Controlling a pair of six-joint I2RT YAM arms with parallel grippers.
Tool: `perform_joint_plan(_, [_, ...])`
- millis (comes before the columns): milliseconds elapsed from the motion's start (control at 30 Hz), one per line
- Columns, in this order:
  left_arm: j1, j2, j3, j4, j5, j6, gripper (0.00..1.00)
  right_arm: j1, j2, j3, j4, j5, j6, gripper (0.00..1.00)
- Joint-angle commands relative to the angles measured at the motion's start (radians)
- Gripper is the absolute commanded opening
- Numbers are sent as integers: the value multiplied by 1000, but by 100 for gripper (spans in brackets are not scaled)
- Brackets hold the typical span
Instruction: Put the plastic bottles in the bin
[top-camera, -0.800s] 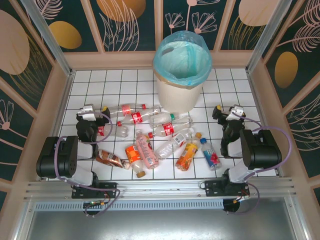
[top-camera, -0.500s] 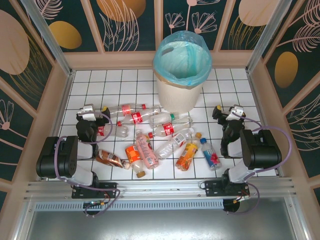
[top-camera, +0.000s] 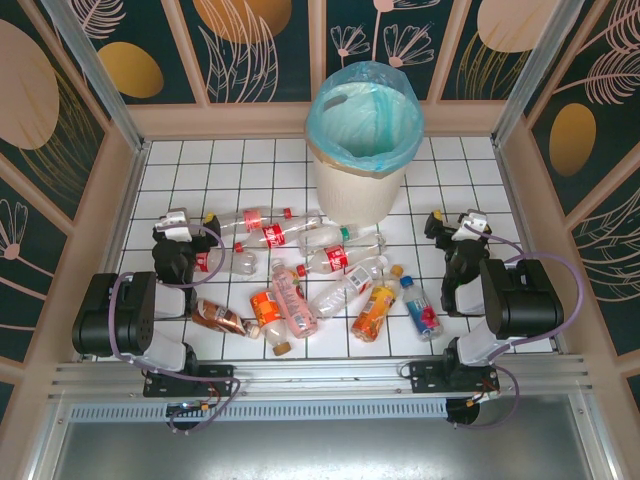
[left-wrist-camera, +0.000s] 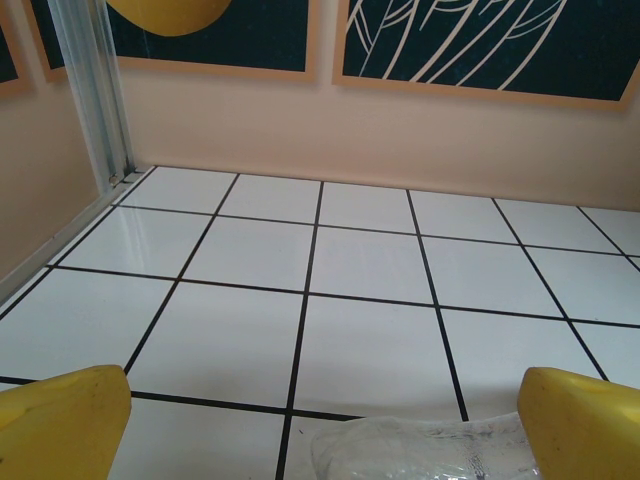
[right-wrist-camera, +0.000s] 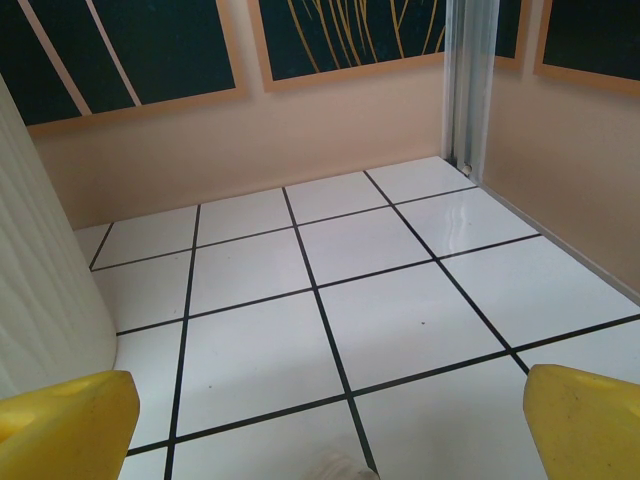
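Observation:
The bin (top-camera: 350, 195), cream-white with a blue-green bag, stands at the back middle of the tiled floor. Several plastic bottles lie in a heap in front of it: clear red-labelled ones (top-camera: 268, 232), a pink one (top-camera: 292, 298), an orange one (top-camera: 268, 308), a brown one (top-camera: 218, 317) and a blue-labelled one (top-camera: 420, 306). My left gripper (top-camera: 178, 216) hovers over the heap's left end, open, and a clear bottle (left-wrist-camera: 430, 450) lies just under its yellow fingers (left-wrist-camera: 60, 425). To the right of the heap my right gripper (top-camera: 452, 222) stands open, with bare tile between its fingers (right-wrist-camera: 590, 420).
Peach walls with dark leaf panels close the floor on three sides. The bin's ribbed wall (right-wrist-camera: 40, 290) stands close on the left in the right wrist view. A metal corner post (left-wrist-camera: 90, 90) rises at the back left. Bare tiles lie ahead of both grippers.

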Motion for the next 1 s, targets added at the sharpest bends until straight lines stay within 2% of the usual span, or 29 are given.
perform_joint_plan(0, [2,6,14,7,-8,12,99,7,3,6,1,5,-4,99])
perform_joint_plan(233, [2,0,7,17,-10,9,99,-10,1,8,-7,-23,6,99])
perform_joint_plan(333, [3,-78,26,-88,-79,-19,99,-8,-17,-13,20,-27,1,99])
perform_joint_plan(567, [3,-384,35,-293,-115,-27,97,33,-304,45,-304,0,-22,99])
perform_joint_plan(633, [3,-465,71,-401,-131,-44,97,43,-387,85,-450,-15,13,97])
perform_joint_plan(733, [2,-556,159,-587,-107,-75,95,54,-473,231,-823,-59,106,93])
perform_joint_plan(867, [0,-626,296,-802,48,-106,86,72,-486,458,-1300,-156,242,86])
perform_joint_plan(967, [-39,-627,382,-901,200,-100,80,97,-494,549,-1504,-294,298,78])
